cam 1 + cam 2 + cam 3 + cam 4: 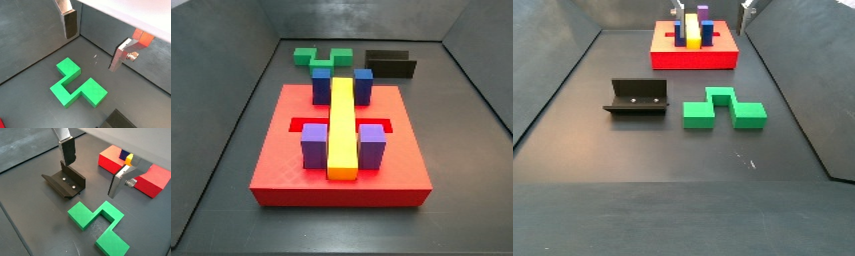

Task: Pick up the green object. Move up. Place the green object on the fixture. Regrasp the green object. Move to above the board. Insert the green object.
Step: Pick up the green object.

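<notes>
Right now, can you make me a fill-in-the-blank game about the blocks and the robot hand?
1. The green object lies flat on the dark ____.
2. The gripper hangs above it, open and holding ____.
3. The long bar on the board is colored ____.
4. The fixture stands ____ from the green object, not touching it.

Missing words: floor; nothing; yellow; apart

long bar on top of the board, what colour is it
Yellow; the long bar shows best in a side view.
</notes>
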